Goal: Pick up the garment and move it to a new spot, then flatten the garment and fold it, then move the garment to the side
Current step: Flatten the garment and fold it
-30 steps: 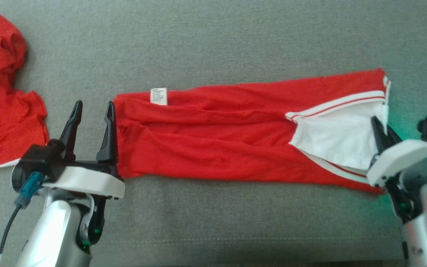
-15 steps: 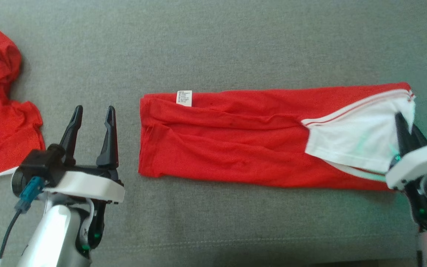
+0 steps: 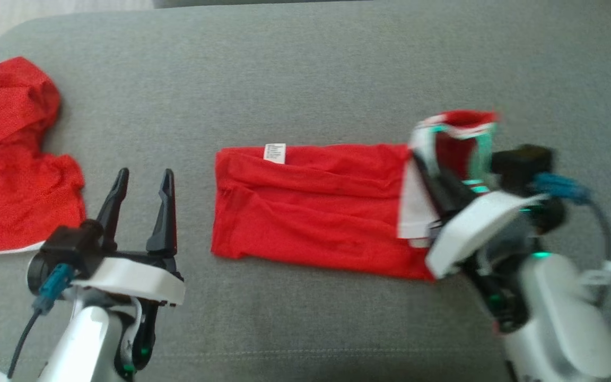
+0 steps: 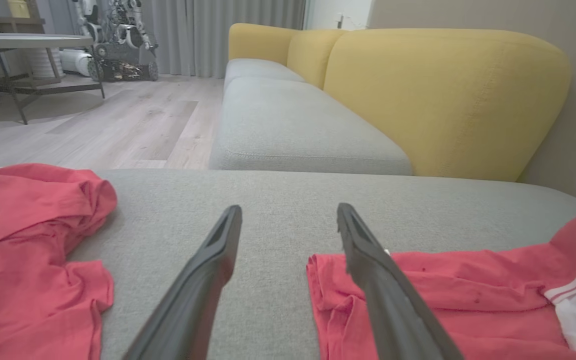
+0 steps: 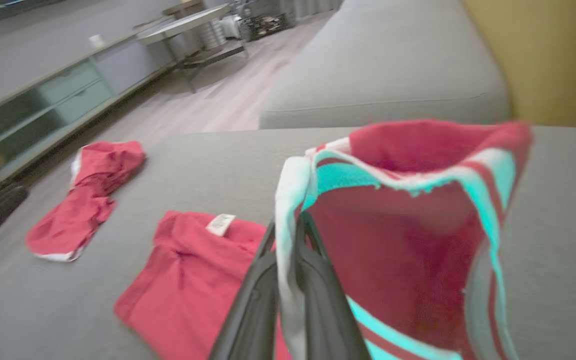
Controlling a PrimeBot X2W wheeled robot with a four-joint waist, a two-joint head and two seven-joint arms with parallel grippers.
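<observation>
- Nothing is reading clearly anywhere.
- A small white care tag (image 3: 275,153) is lying on the red garment (image 3: 311,212), at its top-left corner in the head view.
- Its print is showing as faint grey lines, too small to read.

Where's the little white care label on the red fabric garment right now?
In the head view the white care label sits on the far edge of the red garment, near its left corner, right of the left gripper.
</observation>
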